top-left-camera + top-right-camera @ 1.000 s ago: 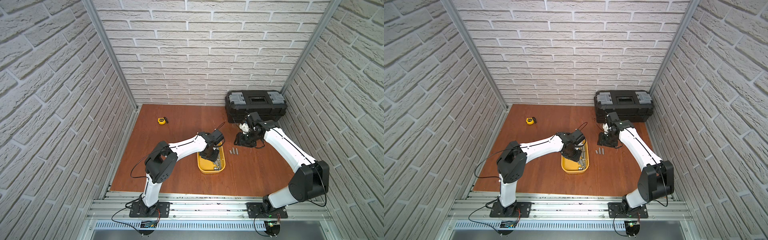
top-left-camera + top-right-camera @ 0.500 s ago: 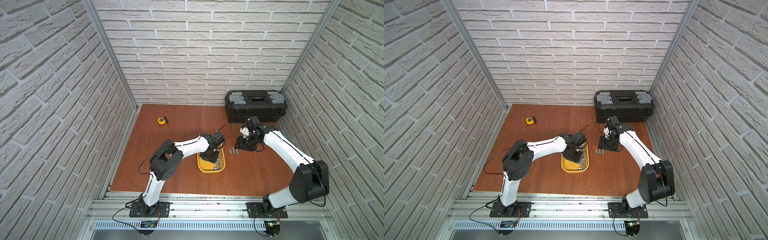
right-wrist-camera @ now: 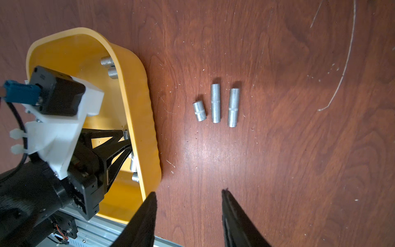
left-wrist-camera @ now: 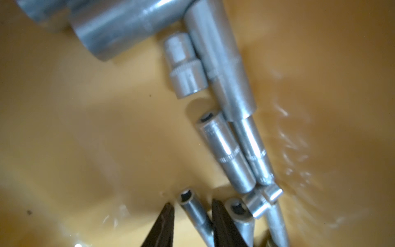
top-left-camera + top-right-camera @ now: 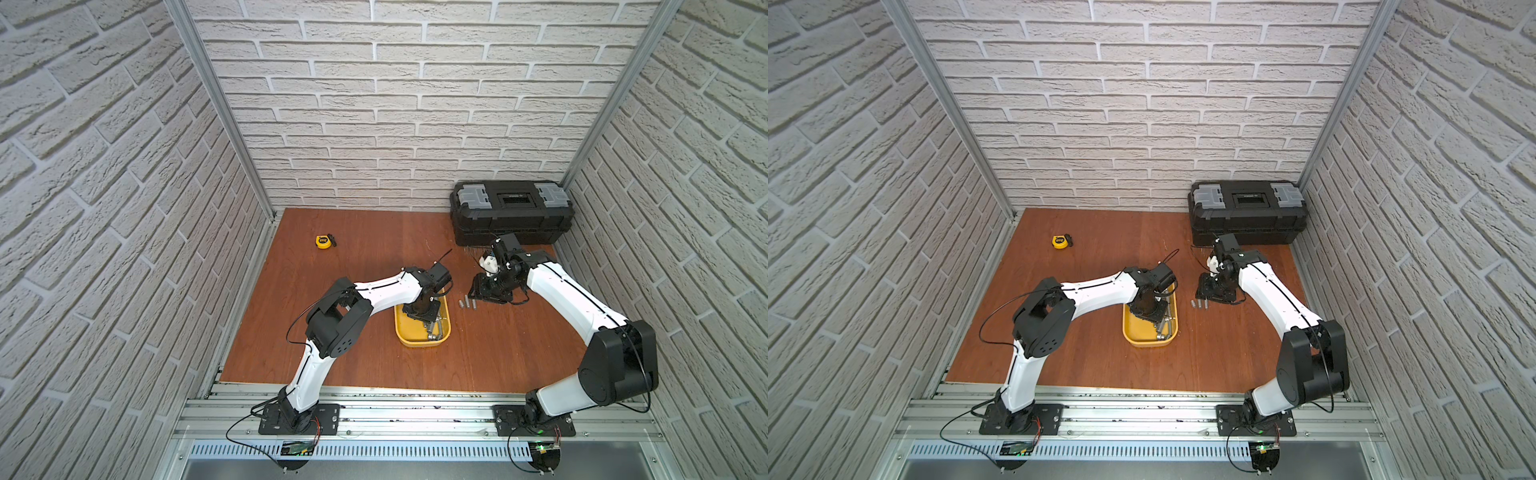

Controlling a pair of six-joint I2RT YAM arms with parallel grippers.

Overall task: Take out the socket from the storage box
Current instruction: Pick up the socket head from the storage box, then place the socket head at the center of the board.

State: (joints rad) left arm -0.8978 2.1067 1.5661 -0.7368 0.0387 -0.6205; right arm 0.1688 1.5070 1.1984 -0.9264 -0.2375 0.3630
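Your left gripper (image 4: 191, 202) is down in the shallow yellow plastic storage box (image 5: 417, 343), its black tips open on each side of a thin silver metal socket (image 4: 193, 211) lying there, while your right gripper (image 3: 188, 192) hangs open and empty near three small silver sockets (image 3: 215, 103) on the brown wooden table (image 3: 299, 149).

Both top views are bright, sharp and evenly lit from above, the brick walls (image 5: 124, 166) bowing toward the frame edges. The left wrist view is dim, warm and blurred, the sockets (image 4: 226, 154) smeared, with white glare streaking the box (image 4: 299, 139) at right. The right wrist view is crisp, with a pale sheen on the wood (image 3: 213, 154) mid-frame and short shadows above the three sockets (image 3: 215, 103).
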